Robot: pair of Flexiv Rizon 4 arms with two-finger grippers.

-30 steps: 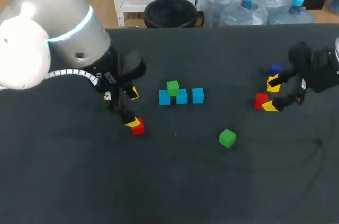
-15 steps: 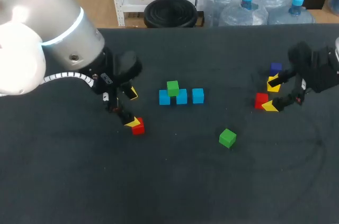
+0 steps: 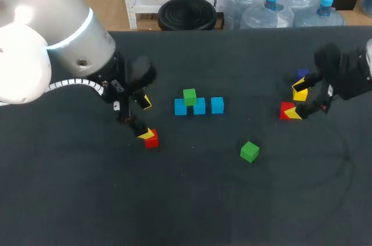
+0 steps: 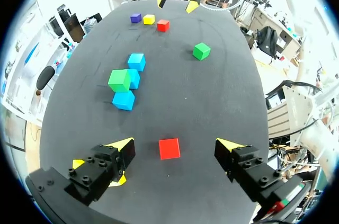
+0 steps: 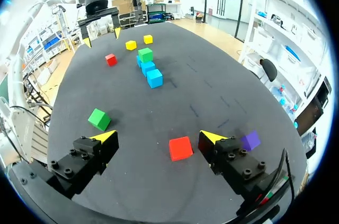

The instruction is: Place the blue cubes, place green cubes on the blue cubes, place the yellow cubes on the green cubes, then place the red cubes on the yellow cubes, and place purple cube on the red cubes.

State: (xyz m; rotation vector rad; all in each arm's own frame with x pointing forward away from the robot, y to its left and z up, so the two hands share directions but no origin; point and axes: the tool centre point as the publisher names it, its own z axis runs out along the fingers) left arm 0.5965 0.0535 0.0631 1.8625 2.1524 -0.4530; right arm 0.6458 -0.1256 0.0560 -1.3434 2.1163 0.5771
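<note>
Blue cubes (image 3: pixel 199 106) rowed, one green cube (image 3: pixel 189 96) atop, well ahead of your left gripper (image 4: pixel 175 146) and right gripper (image 5: pixel 158 137).
Both stand open, left astride the left red cube (image 4: pixel 169 149), right astride the right red cube (image 5: pixel 180 148), seemingly poised to pick them.

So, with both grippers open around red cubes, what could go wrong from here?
The left gripper straddles one red cube, the right gripper the other red cube, yet only one green cube sits on the blue cubes, so taking red now seems premature.
The purple cube lies close beside the right gripper; lowering or closing may nudge it.
</note>
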